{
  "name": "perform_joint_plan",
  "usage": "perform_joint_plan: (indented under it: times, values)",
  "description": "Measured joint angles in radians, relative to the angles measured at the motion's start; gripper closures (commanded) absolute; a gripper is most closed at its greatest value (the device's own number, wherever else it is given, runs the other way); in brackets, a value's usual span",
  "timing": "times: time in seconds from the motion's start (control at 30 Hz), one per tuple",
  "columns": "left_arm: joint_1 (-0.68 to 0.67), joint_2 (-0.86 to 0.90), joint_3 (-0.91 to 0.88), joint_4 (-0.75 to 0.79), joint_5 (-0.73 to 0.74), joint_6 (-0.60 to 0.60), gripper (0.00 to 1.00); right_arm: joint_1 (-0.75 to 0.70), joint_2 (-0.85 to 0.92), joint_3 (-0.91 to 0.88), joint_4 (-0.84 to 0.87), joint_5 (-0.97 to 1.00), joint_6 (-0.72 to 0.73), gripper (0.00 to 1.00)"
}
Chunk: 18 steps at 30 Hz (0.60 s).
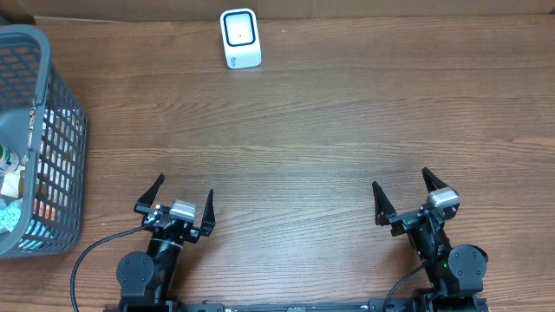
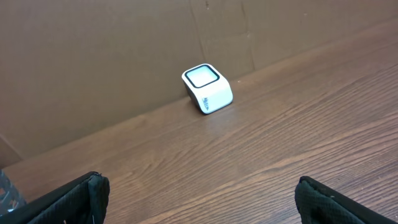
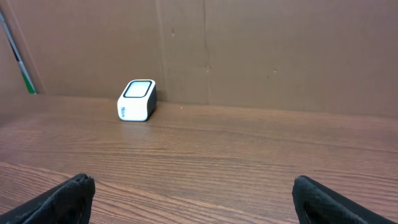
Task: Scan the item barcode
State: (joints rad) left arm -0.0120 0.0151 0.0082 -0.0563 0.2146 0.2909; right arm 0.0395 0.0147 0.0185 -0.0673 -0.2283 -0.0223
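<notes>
Although the table runs past every edge of the overhead view but the far one, one table is on record, brown wood-grain. One cardboard wall stands along its far edge, its top cut off in both wrist views. One grey mesh basket sits at the table's left edge, its left part out of frame. Inside it lie items, seen only through the mesh and over the rim; their number and any barcode cannot be made out.

Two grippers are present at the near edge, well apart from each other. On inspection, the left gripper has its jaws spread wide with nothing between them. Likewise the right gripper is spread wide and empty. In each wrist view only the fingertips show, cropped at the bottom corners.

One white scanner with a dark-framed window stands at the far edge, close to the wall, left of centre, well apart from the basket and both grippers. Markings on its side are too small to read.
</notes>
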Motion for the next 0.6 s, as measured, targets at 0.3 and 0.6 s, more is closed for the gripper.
perform_joint_plan:
  times: [0.3,0.6]
  values:
    - [0.000,0.006,0.000,0.000,-0.002,-0.005,0.01,0.000,0.000,0.000,0.000,0.000,0.000,0.00]
    - [0.000,0.008,0.000,0.001,-0.016,-0.075,0.00,0.000,0.000,0.000,0.000,0.000,0.000,0.00]
